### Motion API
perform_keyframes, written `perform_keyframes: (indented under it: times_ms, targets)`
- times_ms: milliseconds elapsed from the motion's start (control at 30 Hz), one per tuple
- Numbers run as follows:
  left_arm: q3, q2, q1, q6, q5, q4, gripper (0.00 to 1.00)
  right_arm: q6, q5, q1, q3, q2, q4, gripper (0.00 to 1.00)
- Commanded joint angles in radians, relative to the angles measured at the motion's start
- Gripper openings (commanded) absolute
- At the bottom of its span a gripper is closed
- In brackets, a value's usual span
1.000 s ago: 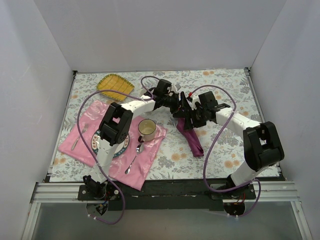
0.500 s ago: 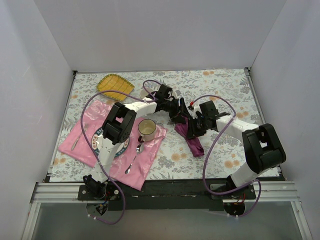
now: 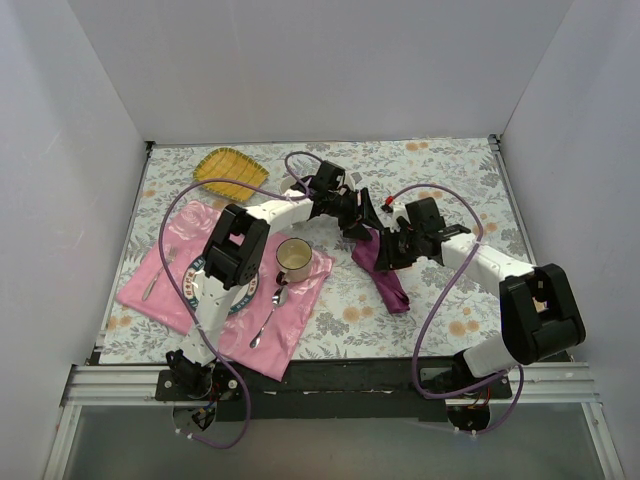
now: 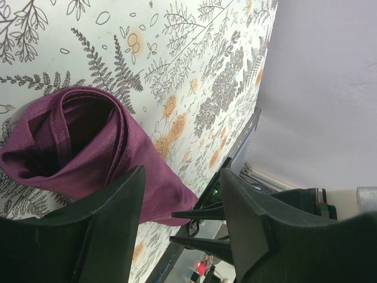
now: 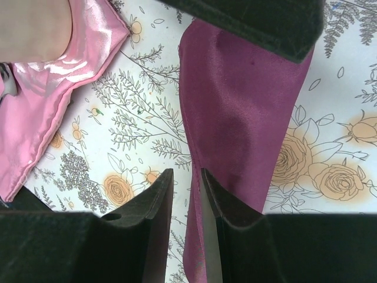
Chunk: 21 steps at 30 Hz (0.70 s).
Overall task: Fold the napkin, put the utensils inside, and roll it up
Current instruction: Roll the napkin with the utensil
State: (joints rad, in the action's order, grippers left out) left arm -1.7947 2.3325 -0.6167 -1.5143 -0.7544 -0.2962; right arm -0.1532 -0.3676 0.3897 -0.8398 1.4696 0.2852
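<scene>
left gripper (image 4: 182, 177) half open over the rolled napkin (image 4: 76, 141), empty; right gripper (image 5: 186, 174) nearly closed at its edge, can't tell if it's pinching

The right arm's elbow swings out to the right and toward the near edge of the table, and the right gripper (image 3: 383, 256) stays above the far end of the napkin (image 3: 392, 285), its jaws drawn in from wide to a narrow gap along the cloth's edge. The left gripper (image 3: 366, 220) dips toward the napkin, then backs off slightly
</scene>
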Motion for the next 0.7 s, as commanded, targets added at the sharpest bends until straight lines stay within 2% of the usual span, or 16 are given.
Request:
perform_keyframes:
  times_ms: [0, 200, 333, 533, 633, 667]
  targets:
    - [-0.025, -0.067, 0.005, 0.014, 0.01, -0.02, 0.53, 0.014, 0.01, -0.011, 0.01, -0.009, 0.003, 0.33]
    - [-0.049, -0.025, 0.009, 0.04, 0.041, -0.052, 0.53, 0.021, 0.019, -0.012, 0.054, 0.001, -0.017, 0.32]
    - [-0.08, -0.08, 0.011, 0.068, 0.072, -0.078, 0.53, 0.021, 0.03, -0.009, 0.042, -0.034, 0.012, 0.34]
    - [-0.117, -0.283, 0.012, 0.147, 0.168, -0.216, 0.55, 0.007, 0.064, 0.001, -0.109, -0.175, 0.212, 0.45]
    - [-0.088, -0.444, 0.012, 0.158, 0.179, -0.242, 0.57, -0.008, 0.081, 0.008, -0.186, -0.277, 0.316, 0.48]
    - [-0.036, -0.487, 0.011, 0.157, 0.181, -0.236, 0.58, -0.022, 0.097, 0.008, -0.2, -0.307, 0.336, 0.53]
